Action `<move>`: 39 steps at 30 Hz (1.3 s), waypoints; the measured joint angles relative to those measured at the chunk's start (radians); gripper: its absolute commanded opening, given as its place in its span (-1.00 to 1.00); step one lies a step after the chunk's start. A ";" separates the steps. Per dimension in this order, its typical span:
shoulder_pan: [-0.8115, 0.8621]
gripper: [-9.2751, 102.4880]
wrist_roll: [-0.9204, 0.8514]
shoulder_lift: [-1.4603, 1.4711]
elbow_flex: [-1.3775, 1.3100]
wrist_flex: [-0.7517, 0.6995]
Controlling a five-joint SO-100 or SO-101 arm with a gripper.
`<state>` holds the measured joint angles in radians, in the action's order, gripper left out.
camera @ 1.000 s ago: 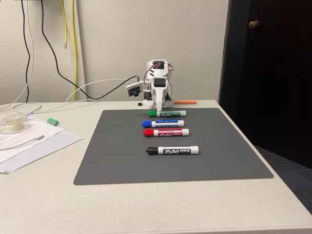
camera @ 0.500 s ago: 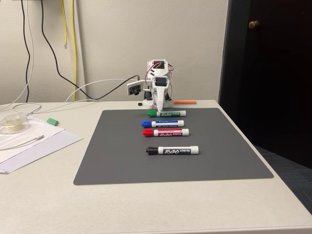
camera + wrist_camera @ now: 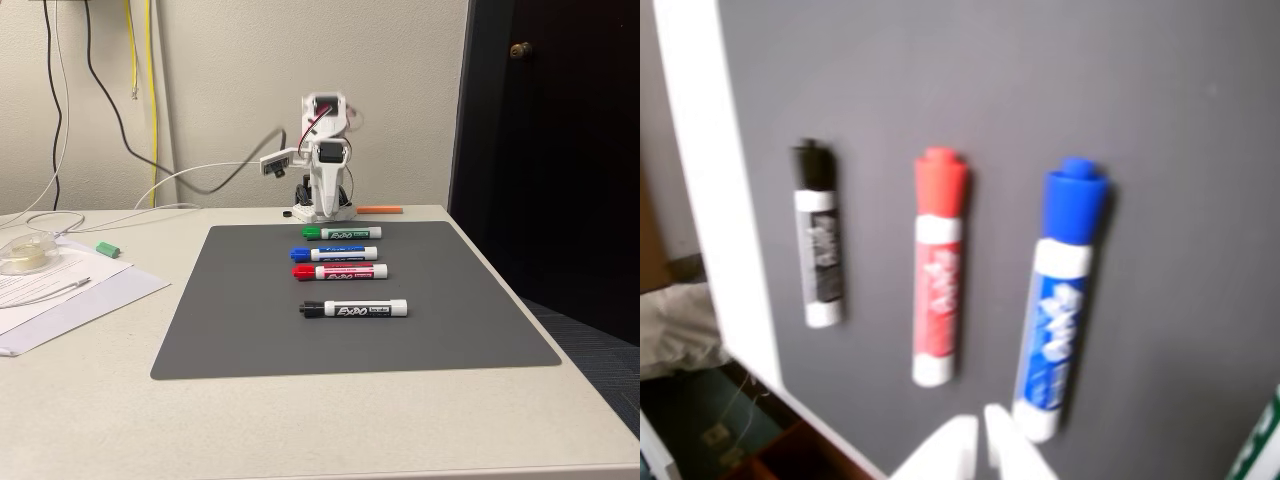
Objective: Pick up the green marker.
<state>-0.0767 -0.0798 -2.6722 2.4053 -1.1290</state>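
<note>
1. The step in hand looks like the approach: the arm stands at the far edge of the counter [image 3: 90, 400], raised behind the grey mat [image 3: 250, 330], and nothing is held.
2. The green marker [image 3: 342, 232] lies flat near the mat's far edge in the fixed view, closest to the arm's base, with its green cap pointing left. It is the rearmost of four markers set in a row, roughly parallel and apart from one another.
3. Toward the mat's near edge follow the blue marker [image 3: 334, 254], the red marker [image 3: 340, 271] and the black marker [image 3: 353, 309].
4. In the wrist view the hand [image 3: 978, 448] comes in from the bottom edge. Its two white fingertips sit almost together with only a thin slit between them, so it reads as clenched on nothing, hanging over the lower end of the blue marker [image 3: 1059, 300].
5. The same view shows the red marker [image 3: 938, 265] and the black marker [image 3: 818, 235] to the left, and a green-and-white sliver at the bottom right corner that is probably the green marker [image 3: 1258, 448].
6. The picture there is blurred, so I judge the arm to be moving.
7. The next move calls for swinging the hand off the blue marker toward that green sliver, spreading the fingers and lining them across the barrel, then lowering.
8. The blue marker lies just beside the target, so a careless descent could nudge it.
9. A small loose green piece [image 3: 108, 247] on the papers near the counter's left edge is not the target.
</note>
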 measured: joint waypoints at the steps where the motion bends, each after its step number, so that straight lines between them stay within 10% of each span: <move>1: -0.002 -0.83 -0.011 0.028 -0.066 -0.054; 24: 0.158 -0.82 -0.250 0.380 -0.328 -0.394; 39: 0.173 -0.82 -0.965 0.342 -0.167 -0.311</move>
<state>0.0966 -1.0446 -2.3301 2.2381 -1.4404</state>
